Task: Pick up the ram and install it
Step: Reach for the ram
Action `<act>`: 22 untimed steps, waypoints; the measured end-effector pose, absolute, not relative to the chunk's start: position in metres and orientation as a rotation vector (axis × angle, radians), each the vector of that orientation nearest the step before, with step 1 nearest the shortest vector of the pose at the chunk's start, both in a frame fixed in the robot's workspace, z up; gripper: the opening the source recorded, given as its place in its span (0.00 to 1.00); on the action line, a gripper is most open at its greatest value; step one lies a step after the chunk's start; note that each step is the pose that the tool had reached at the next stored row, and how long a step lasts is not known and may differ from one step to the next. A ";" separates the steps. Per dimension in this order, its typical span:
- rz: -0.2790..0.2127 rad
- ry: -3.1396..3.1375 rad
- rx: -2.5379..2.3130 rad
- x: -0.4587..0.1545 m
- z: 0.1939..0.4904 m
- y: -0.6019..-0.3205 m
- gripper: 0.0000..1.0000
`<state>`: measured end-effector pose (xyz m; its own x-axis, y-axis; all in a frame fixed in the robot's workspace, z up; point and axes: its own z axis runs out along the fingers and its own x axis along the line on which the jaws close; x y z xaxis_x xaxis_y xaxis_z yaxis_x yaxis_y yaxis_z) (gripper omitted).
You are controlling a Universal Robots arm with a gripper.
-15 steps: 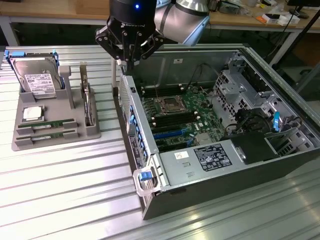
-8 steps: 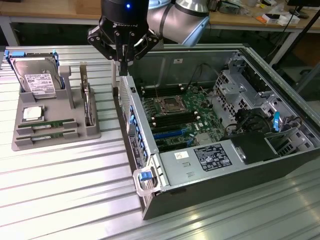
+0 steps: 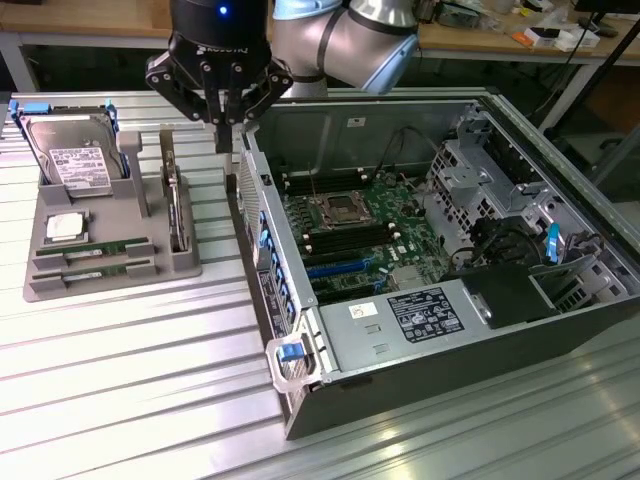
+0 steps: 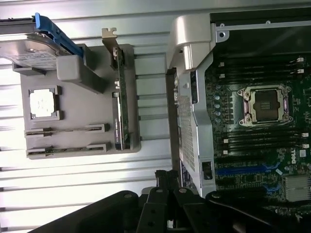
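Fingers [image 3: 224,128] pinched shut with nothing between them, so the gripper [image 3: 224,142] is empty. Ram [image 3: 100,247] sits edge-up in a slot at the near end of the grey tray [image 3: 110,285], second stick [image 3: 92,268] in the slot beside it. Gripper hangs above the gap between the tray and the open case [image 3: 420,390], by the case's edge. Memory slots [image 3: 350,238] on the board, across from the tray, look unpopulated. My read: pick not started, install all to do.
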<state>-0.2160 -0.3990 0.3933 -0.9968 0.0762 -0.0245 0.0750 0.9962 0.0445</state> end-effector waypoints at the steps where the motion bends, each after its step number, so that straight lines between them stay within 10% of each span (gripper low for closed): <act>1: 0.068 3.113 0.118 -0.219 0.393 -0.399 0.11; 22: 0.068 3.112 0.118 -0.270 0.393 -0.399 0.11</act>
